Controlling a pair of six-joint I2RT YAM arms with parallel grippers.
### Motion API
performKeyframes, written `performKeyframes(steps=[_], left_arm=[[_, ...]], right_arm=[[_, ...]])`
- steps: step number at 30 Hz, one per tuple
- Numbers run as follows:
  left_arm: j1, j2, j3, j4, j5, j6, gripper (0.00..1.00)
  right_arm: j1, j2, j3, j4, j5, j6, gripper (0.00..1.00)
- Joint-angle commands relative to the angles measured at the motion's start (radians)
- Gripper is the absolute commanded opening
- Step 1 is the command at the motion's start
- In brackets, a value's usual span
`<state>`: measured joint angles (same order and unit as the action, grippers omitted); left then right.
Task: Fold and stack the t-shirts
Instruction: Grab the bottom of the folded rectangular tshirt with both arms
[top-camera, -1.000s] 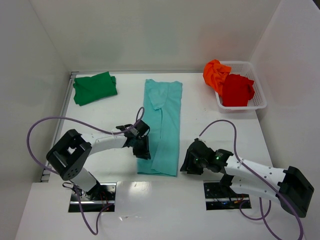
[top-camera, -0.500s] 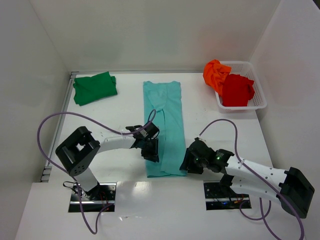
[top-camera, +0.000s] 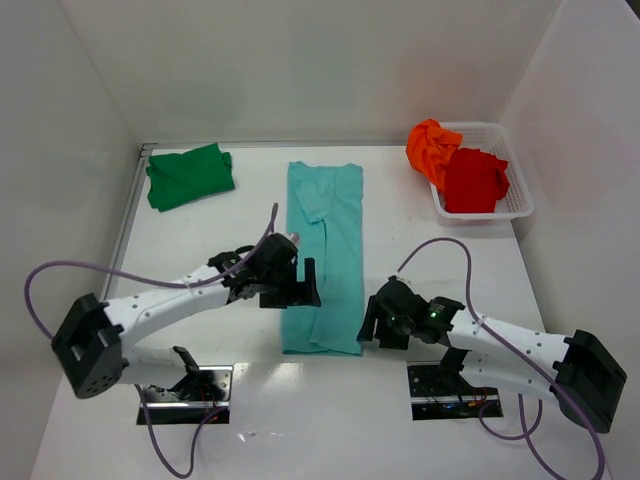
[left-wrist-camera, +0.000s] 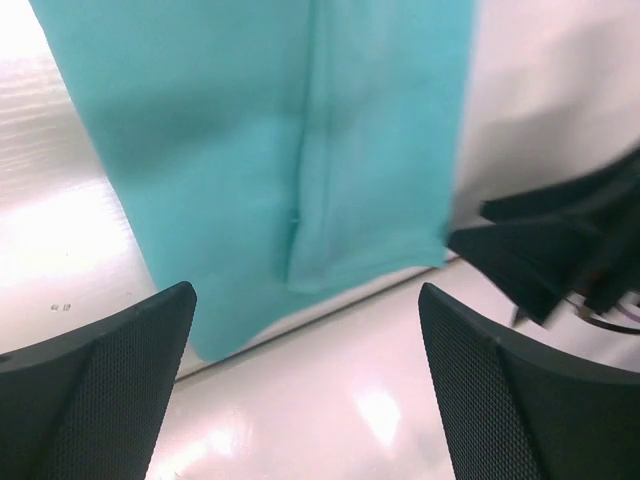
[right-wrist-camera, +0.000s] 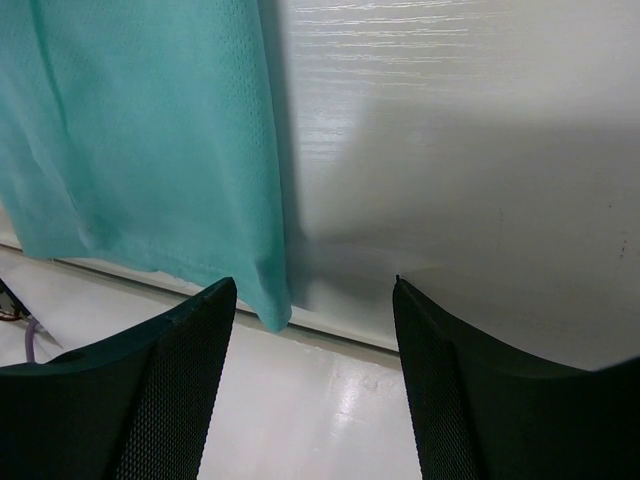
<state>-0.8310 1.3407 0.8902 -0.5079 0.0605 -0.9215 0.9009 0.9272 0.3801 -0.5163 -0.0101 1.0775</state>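
Light teal t-shirt (top-camera: 335, 240) folded lengthwise, flat on bench (top-camera: 200, 230) at frame centre. Left tool (top-camera: 312, 284) released above its left edge; right tool (top-camera: 366, 327) released beside its lower right corner.

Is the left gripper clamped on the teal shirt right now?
No: in the left wrist view the left gripper stands wide open, nothing between its jaws, and the teal shirt lies flat beneath it.
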Motion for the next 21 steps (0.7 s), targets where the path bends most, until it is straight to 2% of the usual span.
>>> performKeyframes(steps=[1,6,12,17,21], left_arm=[[0.0,-0.093,0.0,-0.059,-0.037,-0.028,1.0],[0.0,-0.161,-0.082,-0.08,0.007,-0.056,1.0],[0.0,-0.181,-0.19,-0.061,0.016,-0.091,1.0],[0.0,-0.199,-0.253,0.009,0.061,-0.1,0.97],[0.0,-0.177,-0.274,0.029,0.091,-0.088,0.93]], right_arm=[[0.01,0.033,0.034,-0.004,0.029,0.001,0.7],[0.01,0.033,0.045,0.019,0.029,0.001,0.7],[0.02,0.107,0.054,0.071,0.007,-0.008,0.67],[0.02,0.134,0.063,0.093,-0.011,-0.017,0.63],[0.02,0.163,0.063,0.102,-0.025,-0.017,0.55]])
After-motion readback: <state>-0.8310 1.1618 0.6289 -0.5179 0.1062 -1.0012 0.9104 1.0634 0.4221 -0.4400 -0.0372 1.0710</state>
